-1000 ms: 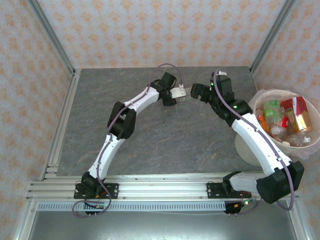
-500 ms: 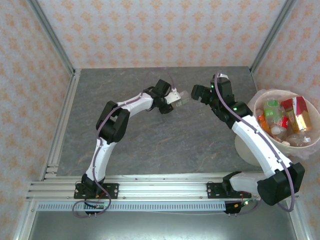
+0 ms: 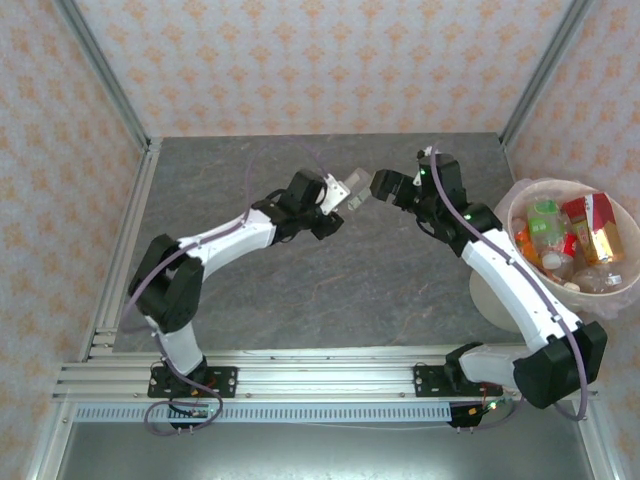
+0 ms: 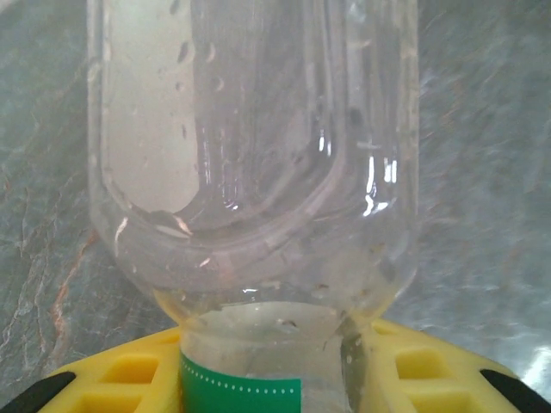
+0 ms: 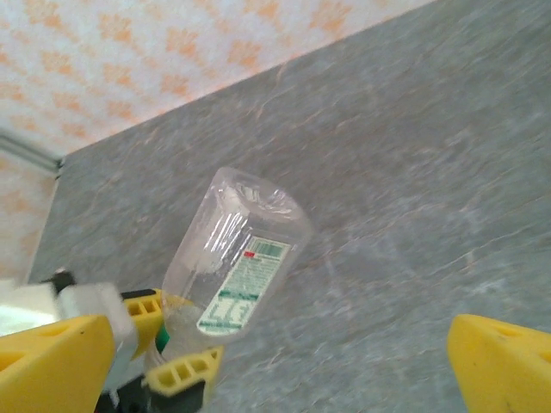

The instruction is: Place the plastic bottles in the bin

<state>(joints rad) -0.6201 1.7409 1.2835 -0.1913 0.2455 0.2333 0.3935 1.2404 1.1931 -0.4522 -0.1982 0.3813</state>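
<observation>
Our left gripper (image 3: pixel 336 197) is clenched on the neck of a small clear plastic bottle with a green-and-white label (image 3: pixel 358 188). It holds the bottle in the air above the grey stone-look table (image 3: pixel 250 290), well left of the large round pale beige bin (image 3: pixel 545 183). The bottle's long axis points binward, base first, at our right gripper (image 3: pixel 385 185), whose yellow jaws are spread wide with nothing in them. The base lies just ahead of those jaws, not yet between them. We judge the handover falls to the right arm, which is nearer the bin.
</observation>
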